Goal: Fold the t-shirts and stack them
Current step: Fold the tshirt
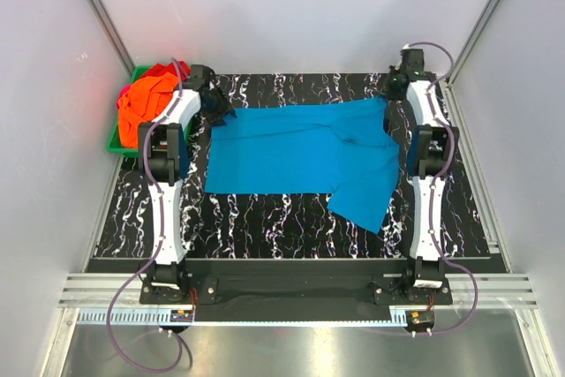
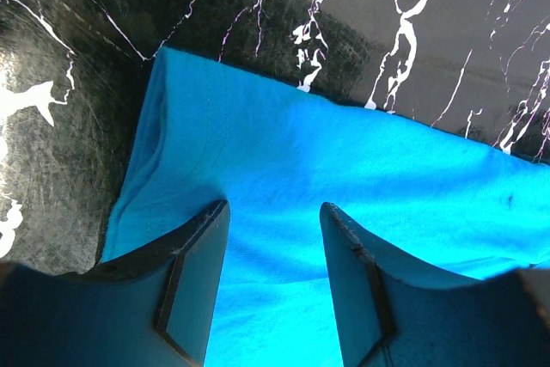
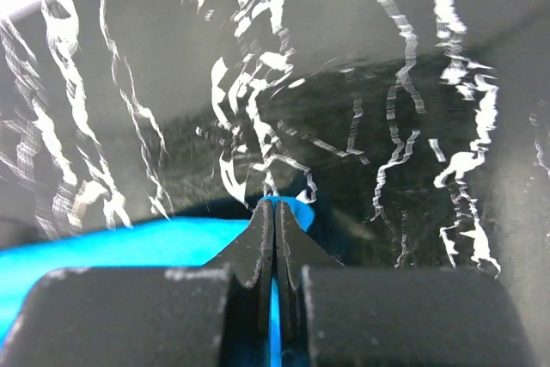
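A turquoise-blue t-shirt [image 1: 300,152] lies spread on the black marbled table, one part hanging toward the front right. My left gripper [image 1: 214,105] is at its far left corner, open, with the jaws apart over the cloth [image 2: 344,178]. My right gripper [image 1: 395,86] is at the far right corner, shut on a thin edge of the blue cloth [image 3: 296,210]. Orange and red t-shirts [image 1: 146,99] are piled in the green bin at the far left.
The green bin [image 1: 116,143] stands at the table's far left corner, beside the left arm. The black marbled table [image 1: 265,218] reaches to white walls at the back and sides. A metal rail runs along the front edge.
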Tool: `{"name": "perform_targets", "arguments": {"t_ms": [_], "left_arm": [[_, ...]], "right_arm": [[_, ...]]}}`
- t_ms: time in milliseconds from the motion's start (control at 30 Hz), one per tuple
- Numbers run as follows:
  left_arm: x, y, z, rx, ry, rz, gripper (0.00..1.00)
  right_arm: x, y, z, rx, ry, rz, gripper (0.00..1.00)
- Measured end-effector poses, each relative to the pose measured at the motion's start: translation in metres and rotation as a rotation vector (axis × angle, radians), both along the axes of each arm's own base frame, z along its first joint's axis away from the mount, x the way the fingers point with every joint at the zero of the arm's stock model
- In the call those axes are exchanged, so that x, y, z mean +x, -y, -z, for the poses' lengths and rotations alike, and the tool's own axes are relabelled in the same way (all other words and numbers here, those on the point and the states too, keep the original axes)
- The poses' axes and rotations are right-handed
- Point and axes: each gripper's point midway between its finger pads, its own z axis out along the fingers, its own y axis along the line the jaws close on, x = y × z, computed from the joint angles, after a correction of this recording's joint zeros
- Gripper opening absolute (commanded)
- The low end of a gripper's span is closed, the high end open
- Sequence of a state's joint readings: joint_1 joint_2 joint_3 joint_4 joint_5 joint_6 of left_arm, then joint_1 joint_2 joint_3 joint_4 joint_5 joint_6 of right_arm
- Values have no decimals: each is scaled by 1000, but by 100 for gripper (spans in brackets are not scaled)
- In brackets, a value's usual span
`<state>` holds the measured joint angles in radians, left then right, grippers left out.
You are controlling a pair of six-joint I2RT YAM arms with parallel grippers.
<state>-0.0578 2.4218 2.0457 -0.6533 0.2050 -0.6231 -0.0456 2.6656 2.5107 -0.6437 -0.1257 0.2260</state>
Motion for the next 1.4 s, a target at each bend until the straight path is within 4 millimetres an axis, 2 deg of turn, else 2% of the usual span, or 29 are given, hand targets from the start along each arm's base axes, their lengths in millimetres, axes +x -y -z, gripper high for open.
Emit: {"name": "perform_targets", "arguments": {"t_ms": [100,233,300,367,400,433,500,533,667,767,833,867,933,1000,1067,1100,1133,1200,1267,1400], "left_arm": [[1,-2,0,0,-1,-11,54],[1,-2,0,-6,-5,-22,54],[1,-2,-1,-9,-6,-27,54],[1,-2,-1,-11,-9,-30,54],[1,-2,-1,-12,-11,-31,54],[1,-2,-1,-12,-11,-32,55],[1,-2,-1,-13,-11,-33,55],[1,-1,-1,-14,-11,-32,56],[2,1,-3,-26,-8,-25,57],[1,3,-5,-36,-8,-19,59],[-3,3,-6,-36,-21,-14,59],[-7,3,-8,-33,-31,-11,59],[-17,3,-10,-22,-47,3,59],[-35,4,-15,-9,-73,20,59],[-55,3,-21,4,-96,38,59],[-64,3,-23,12,-103,48,59],[-74,2,-25,21,-114,57,59],[-87,0,-26,38,-116,76,59],[-100,-2,-23,55,-134,93,59],[-106,-5,-14,89,-148,125,60]], "right_arm": [[3,19,2,157,10,91,0],[-11,48,24,339,-38,210,0],[-15,52,29,427,-62,251,0],[-13,49,24,491,-56,263,0],[-9,45,21,515,-43,263,3],[-7,42,19,535,-34,261,12],[-5,36,18,571,-28,264,23],[-5,33,17,584,-31,263,33],[-3,30,4,593,-25,250,50],[-11,34,-8,555,-43,262,53],[-27,39,-19,516,-74,291,51],[-36,41,-25,497,-92,307,47],[-60,43,-39,456,-134,338,43],[-83,42,-52,420,-170,360,40],[-104,41,-58,384,-209,375,39],[-121,39,-59,362,-246,382,38],[-129,34,-58,356,-265,380,38],[-152,24,-49,343,-320,373,38],[-179,16,-30,332,-393,373,38],[-225,7,12,315,-542,394,41]]}}
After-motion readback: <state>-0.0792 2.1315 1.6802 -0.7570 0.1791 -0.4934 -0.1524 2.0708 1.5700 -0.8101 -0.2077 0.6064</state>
